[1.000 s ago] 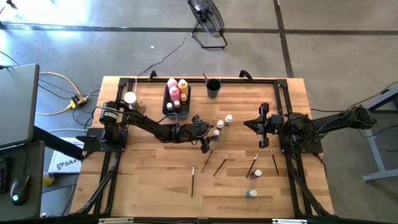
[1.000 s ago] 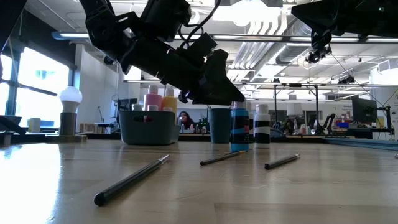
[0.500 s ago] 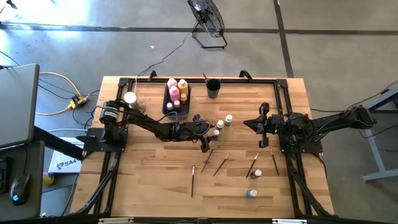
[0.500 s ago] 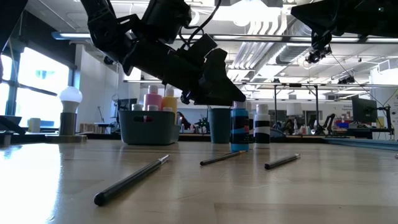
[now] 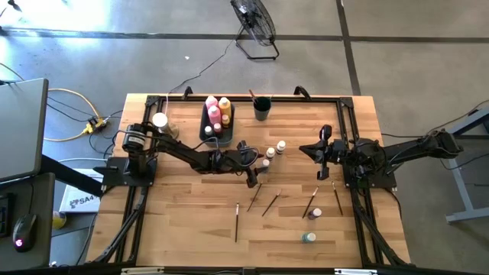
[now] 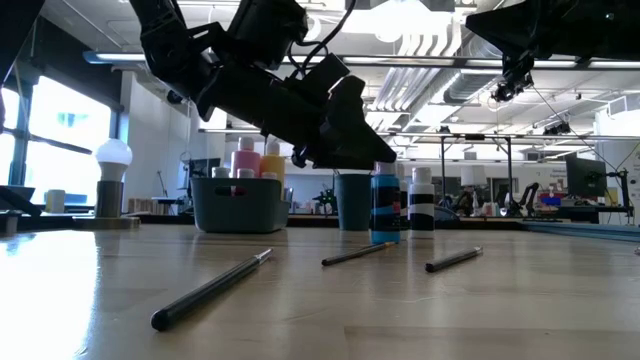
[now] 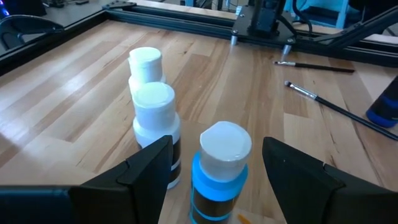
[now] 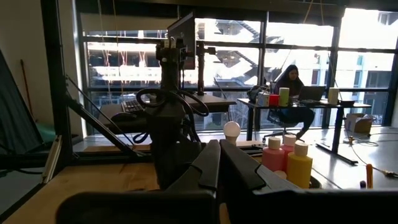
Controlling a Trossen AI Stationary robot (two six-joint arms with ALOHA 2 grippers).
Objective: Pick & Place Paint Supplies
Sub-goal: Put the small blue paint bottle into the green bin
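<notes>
The left gripper [image 7: 214,165], jaws spread, straddled the blue bottle [image 7: 219,171]; closing off-centre risked toppling the neighbouring white-capped bottle [image 7: 155,127].

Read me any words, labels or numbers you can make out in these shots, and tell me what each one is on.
"SA4": partial black print on the white box on the floor left of the wooden table.
The black label bands on the small white-capped paint bottles show no readable text.
Nothing else is legible.
</notes>
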